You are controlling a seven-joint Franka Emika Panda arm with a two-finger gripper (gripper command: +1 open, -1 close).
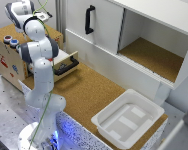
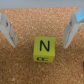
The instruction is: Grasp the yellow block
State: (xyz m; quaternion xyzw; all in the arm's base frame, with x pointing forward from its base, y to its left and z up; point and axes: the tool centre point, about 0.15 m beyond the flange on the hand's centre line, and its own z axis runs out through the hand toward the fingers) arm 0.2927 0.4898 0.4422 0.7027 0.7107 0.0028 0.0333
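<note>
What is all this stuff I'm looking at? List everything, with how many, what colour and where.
yellow block: one, yellow with a black letter N on top, lying on a cork surface below the claw's two fingers, untouched; seen only in the wrist view.
cork surfaces: three, brown, covering the counter, the wooden box's top and the cabinet's floor.
tray: one, white, on the counter toward the exterior view's right.
cabinet: one, white, behind the counter, with a black handle and an open compartment lined in brown.
drawer: one, pulled open, black handle, beside the arm.
wooden box: one, brown, at the exterior view's left.
robot arm: one, white.
claw: one, open, fingers above the block.
</note>
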